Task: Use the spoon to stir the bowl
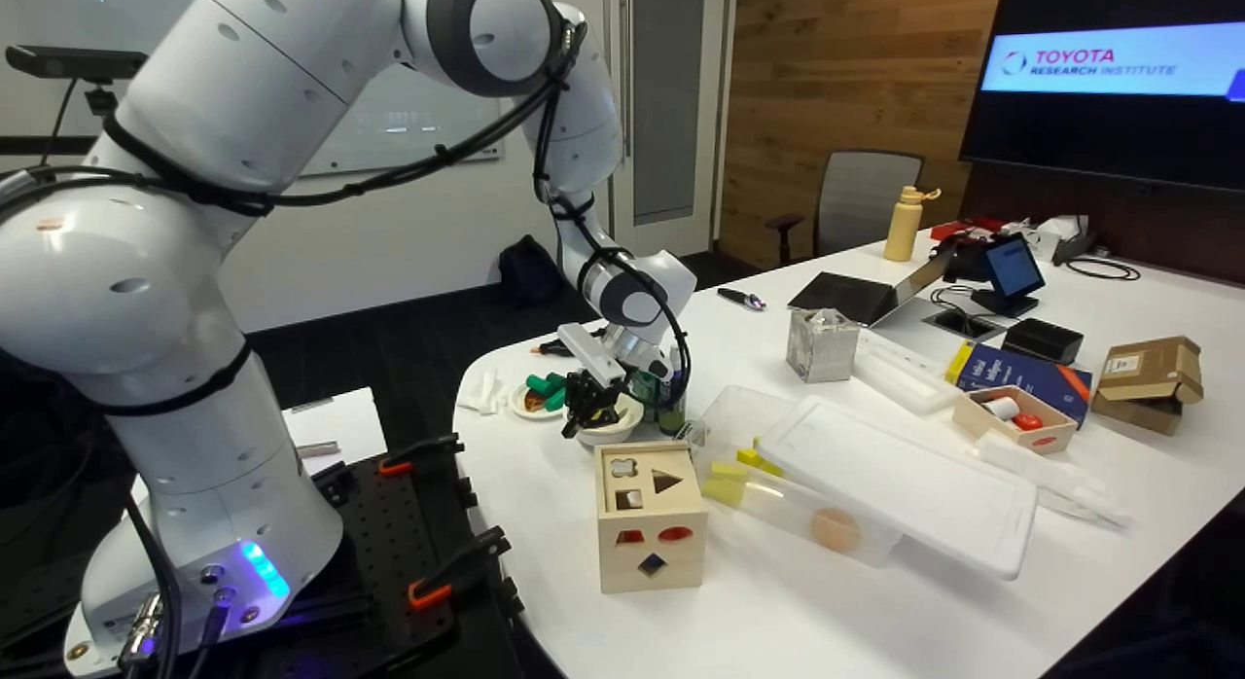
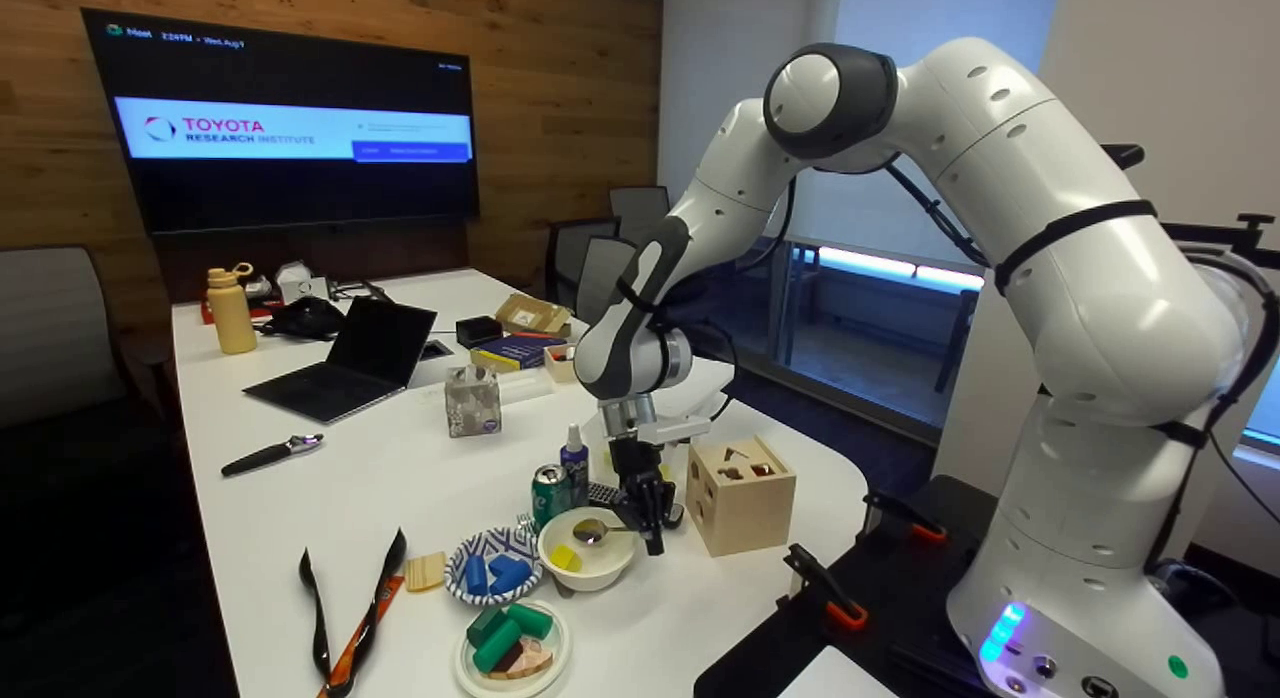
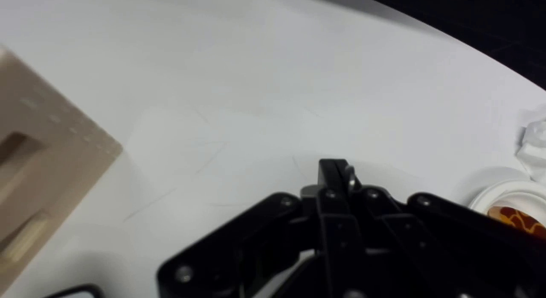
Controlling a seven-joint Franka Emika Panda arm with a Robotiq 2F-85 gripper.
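The bowl is pale and round; it shows in both exterior views [image 1: 634, 423] [image 2: 590, 581]. A yellow piece [image 2: 565, 558] lies inside it. The metal spoon [image 2: 592, 531] has its head inside the bowl, and its handle runs to my gripper. My gripper [image 2: 655, 546] is shut on the handle beside the bowl, on the side toward the wooden cube toy. It also shows in an exterior view [image 1: 572, 428]. In the wrist view the fingertips [image 3: 335, 163] are together, and the shiny handle end [image 3: 351, 177] sticks up between them. The spoon head and bowl are hidden there behind the gripper.
The wooden cube toy [image 1: 652, 538] stands close to the gripper. A green can [image 2: 551, 498] and purple spray bottle [image 2: 574, 466] stand behind the bowl. A patterned bowl [image 2: 465, 590] and white plate [image 2: 468, 678] are beside it. A clear bin [image 1: 866, 538] lies past the cube.
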